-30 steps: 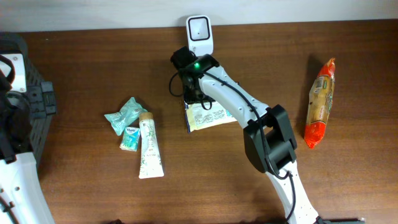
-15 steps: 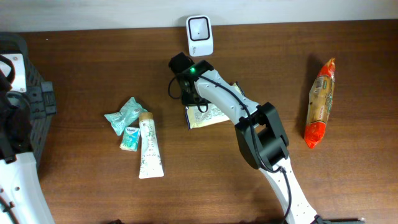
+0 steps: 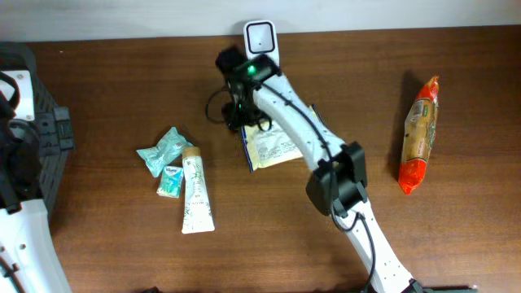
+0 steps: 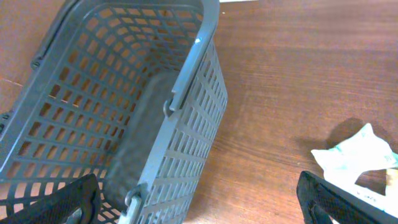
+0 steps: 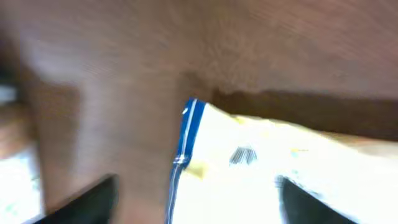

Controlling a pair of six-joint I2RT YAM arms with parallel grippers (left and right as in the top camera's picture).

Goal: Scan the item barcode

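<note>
Overhead: right tool [image 3: 238, 120] spread at blue edge of yellow pouch [image 3: 273, 148]; left tool [image 4: 205, 202] wide beside basket [image 4: 180, 81] rim

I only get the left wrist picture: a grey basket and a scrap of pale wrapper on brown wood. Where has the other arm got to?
Observer: The right gripper is at the far side of the table, just in front of a white scanner.
Operator: Is it holding something?
Observer: No. Its jaws stand apart, and a yellowish packet lies flat on the wood beneath it.
Operator: Anything else lying around?
Observer: An orange snack bag lies alone on the right arm's side.
</note>
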